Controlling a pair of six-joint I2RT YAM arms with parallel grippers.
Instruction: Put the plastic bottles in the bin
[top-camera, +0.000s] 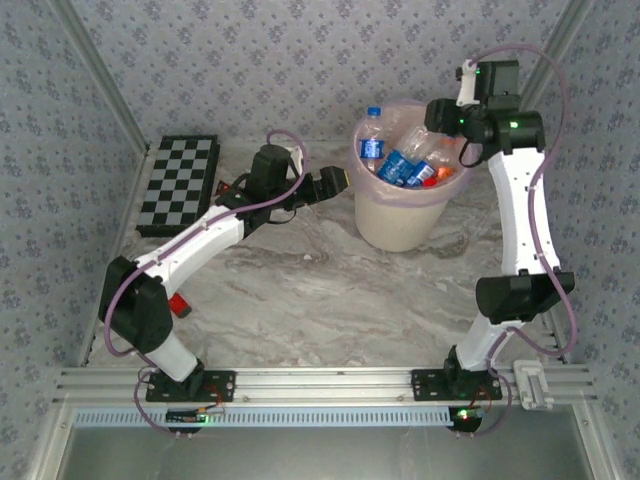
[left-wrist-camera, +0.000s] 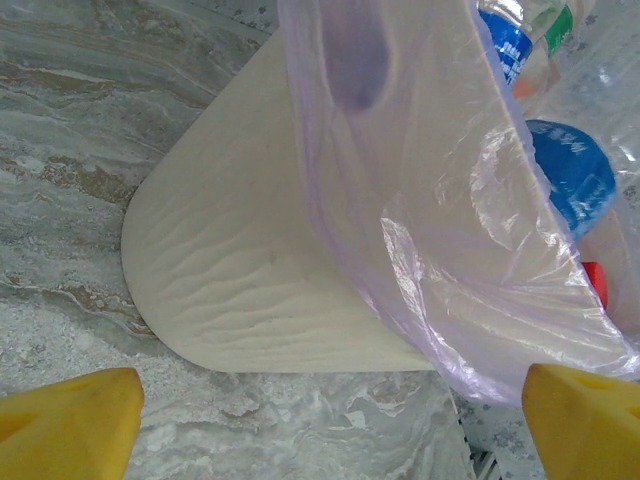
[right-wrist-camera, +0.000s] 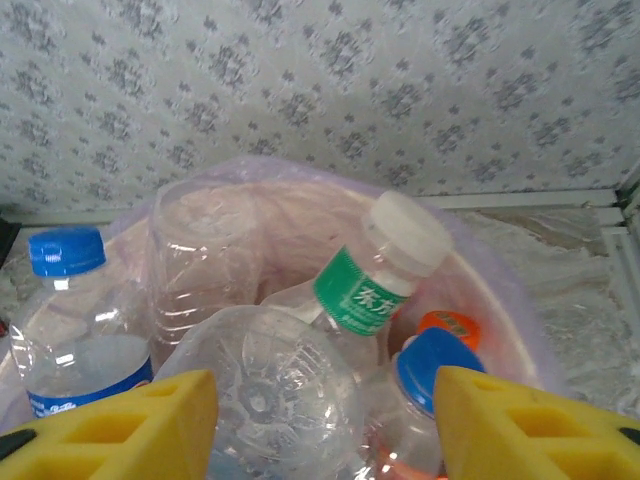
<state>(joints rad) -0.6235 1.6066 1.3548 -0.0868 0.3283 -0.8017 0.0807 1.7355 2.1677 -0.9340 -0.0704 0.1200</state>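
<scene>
The cream bin (top-camera: 400, 220), lined with a pink bag (left-wrist-camera: 430, 210), stands at the back of the table, heaped with plastic bottles (top-camera: 405, 160). My right gripper (top-camera: 440, 118) hovers open over the bin's right rim. Between its yellow fingers (right-wrist-camera: 110, 425) lies the base of a clear bottle (right-wrist-camera: 265, 385), touching neither. Around it are a green-labelled bottle with a white cap (right-wrist-camera: 365, 295), a blue-capped bottle (right-wrist-camera: 65, 255) and an orange cap (right-wrist-camera: 450, 325). My left gripper (top-camera: 338, 182) is open and empty just left of the bin, facing the bin's wall (left-wrist-camera: 270, 260). Blue-labelled bottles (left-wrist-camera: 570, 170) show through the bag.
A black-and-white chequered board (top-camera: 180, 185) lies at the back left. A small red object (top-camera: 181, 305) sits on the marble table (top-camera: 330, 290) beside the left arm's lower link. Patterned walls close in the back and both sides.
</scene>
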